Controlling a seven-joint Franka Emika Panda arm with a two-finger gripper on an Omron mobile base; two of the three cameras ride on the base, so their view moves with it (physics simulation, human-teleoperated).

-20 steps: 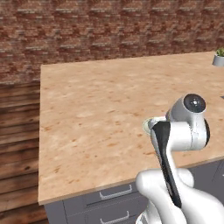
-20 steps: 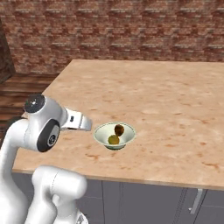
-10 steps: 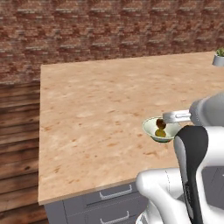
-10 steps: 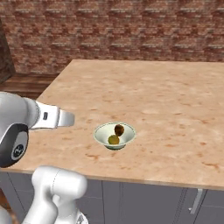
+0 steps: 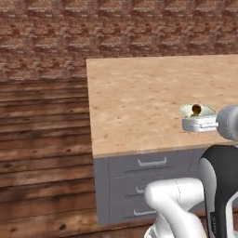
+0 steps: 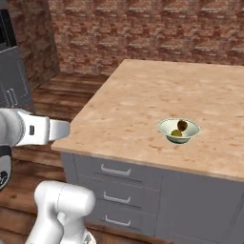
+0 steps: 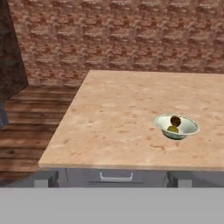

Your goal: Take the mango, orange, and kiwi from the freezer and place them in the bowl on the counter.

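The pale greenish-white bowl (image 7: 176,126) stands on the tan speckled counter (image 7: 118,113) near its front edge, also seen as bowl (image 6: 178,130) and bowl (image 5: 197,111). In it lie the dark brown kiwi (image 7: 175,120) and the golden-yellow mango (image 7: 173,129), side by side. The orange is out of view. My gripper (image 7: 111,181) is open and empty, its fingertips (image 7: 43,180) wide apart, held well back from the counter's front edge and looking at the bowl from a distance. The dark blue-grey freezer (image 6: 12,76) stands at the far left.
Grey cabinet fronts with bar-handled drawers (image 6: 116,171) run under the counter. A brick wall (image 7: 122,35) closes the back. Wooden floor (image 5: 44,139) lies to the left of the counter. My white arm (image 5: 200,124) partly covers the bowl in the left base view.
The whole picture has shifted: the base has drawn back from the counter, so the bowl looks farther off. The arm has swung out. The bowl and fruit lie as before.
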